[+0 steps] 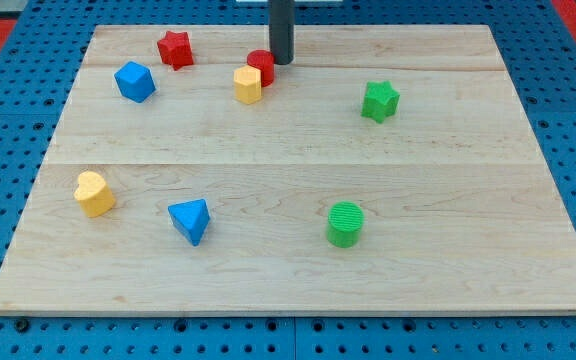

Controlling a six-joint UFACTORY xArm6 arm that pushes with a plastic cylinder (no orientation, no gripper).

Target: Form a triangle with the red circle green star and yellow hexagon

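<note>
My tip point(282, 62) is sitting near the view's top, just right of the red circle point(261, 65) and touching it or nearly so; I cannot tell which. There is no hand to open or close here: the arm ends in a plain dark rod point(281, 30), and it is gripping nothing. The rod is standing upright, coming straight down from the view's top edge to the board point(298, 270).

The red circle is pressing against the yellow hexagon point(248, 85), which is lying just below and left of it. The green star point(379, 101) is sitting well apart, toward the view's right, a little lower than the hexagon.

Counting outward, eight blocks are resting on the board. Two are red: the circle and a red star point(175, 48) near the top left. Two are yellow: the hexagon and a yellow heart point(94, 194) at the lower left. Two are green: the star and a green cylinder point(345, 223), lying low and right of centre. Two are blue: a blue cube point(135, 81) just below and left of the red star, and a blue triangle point(190, 220) at the bottom, between the heart and the cylinder.

The board is lying on a blue pegboard point(8, 120).
</note>
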